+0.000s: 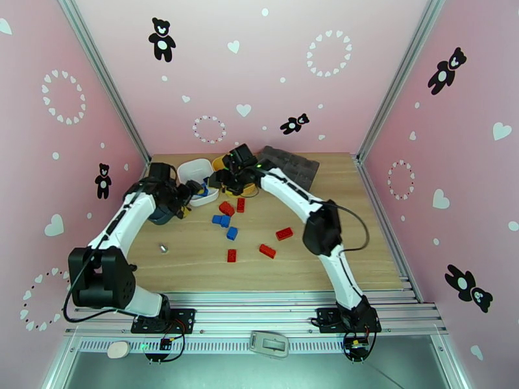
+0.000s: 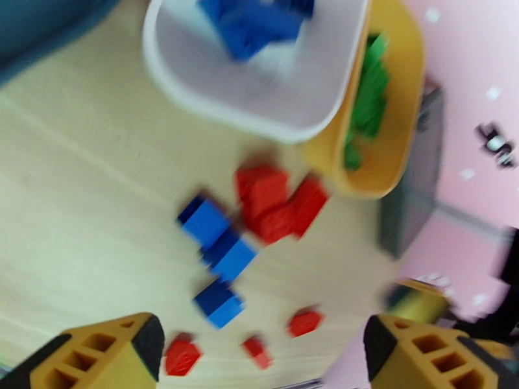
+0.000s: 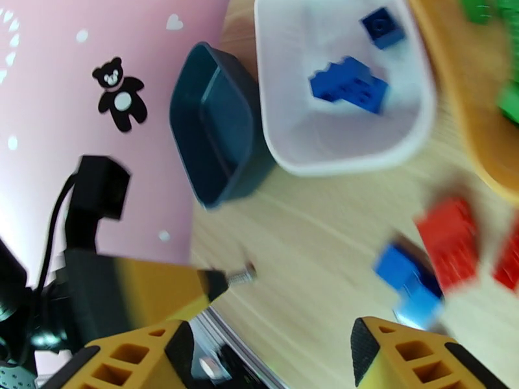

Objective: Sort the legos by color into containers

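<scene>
Wood tabletop (image 1: 194, 254) is carrying the unsorted ones. Loose blue bricks (image 2: 220, 254) are lying in a diagonal row just ahead of the left gripper (image 2: 263, 338), centred between its fingers, with red bricks (image 2: 276, 202) just beyond. That gripper is hanging wide open and empty. White tray (image 2: 292, 124), holding blue ones, is sitting farther ahead. Right gripper (image 3: 272, 345) is gaping empty too, with blue off to one side. I'd judge the left is lining up better.

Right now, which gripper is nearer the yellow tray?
Right. The right gripper hovers over the yellow tray; the left gripper is farther left, at the near side of the white tray.
</scene>
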Motion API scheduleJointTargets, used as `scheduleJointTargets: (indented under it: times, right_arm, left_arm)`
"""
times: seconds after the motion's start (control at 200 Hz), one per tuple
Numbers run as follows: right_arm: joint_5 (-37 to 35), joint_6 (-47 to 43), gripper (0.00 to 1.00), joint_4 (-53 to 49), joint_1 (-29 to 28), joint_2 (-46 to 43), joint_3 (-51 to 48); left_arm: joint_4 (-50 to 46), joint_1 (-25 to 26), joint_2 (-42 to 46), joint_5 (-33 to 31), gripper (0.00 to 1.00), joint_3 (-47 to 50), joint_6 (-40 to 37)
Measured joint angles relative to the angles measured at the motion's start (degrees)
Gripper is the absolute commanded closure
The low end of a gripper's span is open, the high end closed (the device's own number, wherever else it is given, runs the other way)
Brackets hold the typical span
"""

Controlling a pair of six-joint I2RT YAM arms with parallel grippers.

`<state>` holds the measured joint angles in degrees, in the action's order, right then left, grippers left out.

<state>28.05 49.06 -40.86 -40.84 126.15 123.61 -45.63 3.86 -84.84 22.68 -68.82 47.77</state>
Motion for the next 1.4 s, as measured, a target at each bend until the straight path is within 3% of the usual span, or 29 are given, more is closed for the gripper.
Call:
scheduleJointTargets:
  times: [0.16, 0.34, 0.606, 0.846, 1.401]
  right_arm:
    - [-4.0, -4.2, 0.25, -3.5, 1.6, -10.3, -14.5]
    - [-7.4, -7.4, 0.25, -5.9, 2.6, -15.6, -27.6]
    - [-9.9, -8.6, 0.25, -6.8, 2.6, -23.4, -41.2]
    - [-10.9, -8.1, 0.25, -6.1, 2.6, -28.3, -47.9]
    - [-11.5, -5.9, 0.27, -3.8, 2.6, -30.2, -52.9]
  left_arm:
    - [-3.0, 8.3, 0.0, -5.2, 0.19, 0.6, -2.9]
    - [-6.3, 18.5, -5.2, -11.5, 0.23, -1.5, -7.7]
    - [-9.5, 27.7, -15.1, -18.7, 0.28, -7.4, -13.4]
    - [-10.8, 31.5, -22.7, -22.5, 0.32, -11.4, -16.3]
    - [-12.3, 31.6, -29.0, -24.7, 0.42, -14.5, -18.7]
